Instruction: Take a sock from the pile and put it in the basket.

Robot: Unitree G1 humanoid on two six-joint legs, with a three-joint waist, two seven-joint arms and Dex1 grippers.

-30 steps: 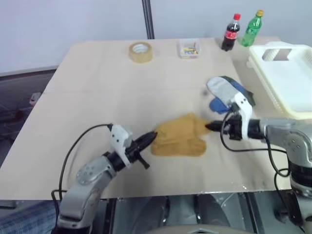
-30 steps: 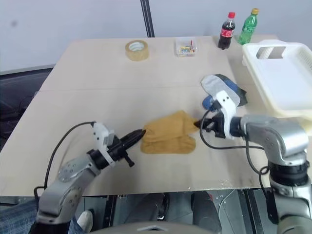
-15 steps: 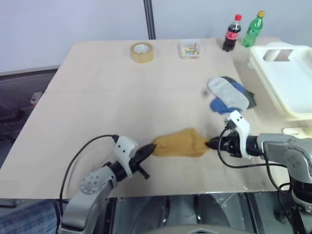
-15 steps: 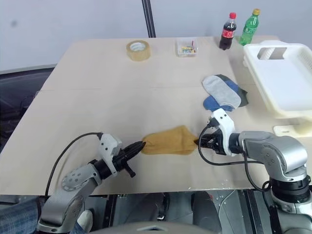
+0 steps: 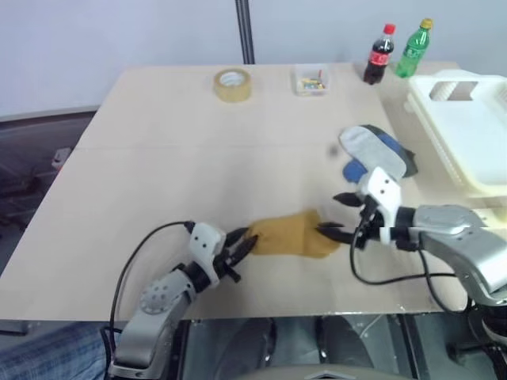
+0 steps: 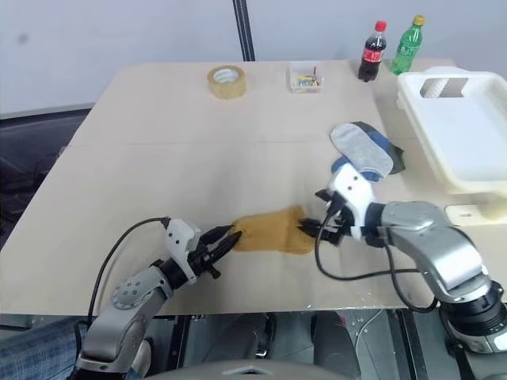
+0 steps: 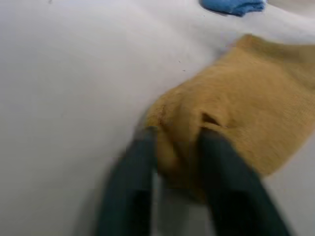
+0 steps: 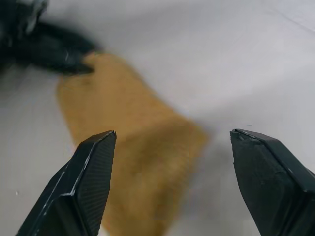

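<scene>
The left gripper (image 5: pixel 240 244) lies low on the table (image 5: pixel 158 158), its fingers partly apart with the left end of the sock (image 5: pixel 291 235) bunched between them; whether they pinch the fabric firmly cannot be told. The right gripper (image 5: pixel 339 214) stands at the sock's right end with jaws wide, one finger raised over the table and the other by the fabric's edge, holding nothing. The sock lies flat near the front edge, between the two grippers and well apart from the pile (image 5: pixel 375 152), which sits farther back to the right. The basket (image 5: pixel 467 127) waits at the far right edge of the table. With a gripper at each end, the sock seems set up for a fresh grasp; the right arm, nearer the basket, looks the likelier carrier.
</scene>
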